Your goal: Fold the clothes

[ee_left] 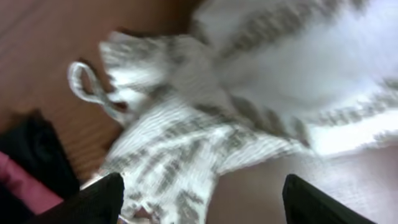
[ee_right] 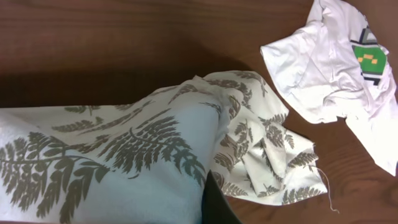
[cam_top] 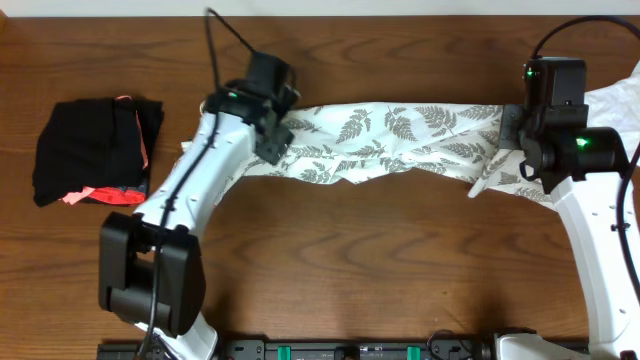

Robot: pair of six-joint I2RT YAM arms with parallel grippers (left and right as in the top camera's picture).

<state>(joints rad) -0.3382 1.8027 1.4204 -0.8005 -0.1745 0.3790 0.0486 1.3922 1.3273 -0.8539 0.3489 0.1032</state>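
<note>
Overhead, the thin white fern-printed fabric dress (cam_top: 400,140) lay stretched along the brown wooden table (cam_top: 380,260), the right gripper (cam_top: 512,128) pinched on one end, the left gripper (ee_left: 202,199) spread wide over the other, where it probably needed a flat corner.

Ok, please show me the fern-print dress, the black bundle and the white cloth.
fern-print dress (cam_top: 400,140): overhead view, middle of the stretched fabric.
black bundle (cam_top: 85,150): overhead view, its dark upper layer.
white cloth (ee_right: 323,74): right wrist view, crumpled middle part.
</note>
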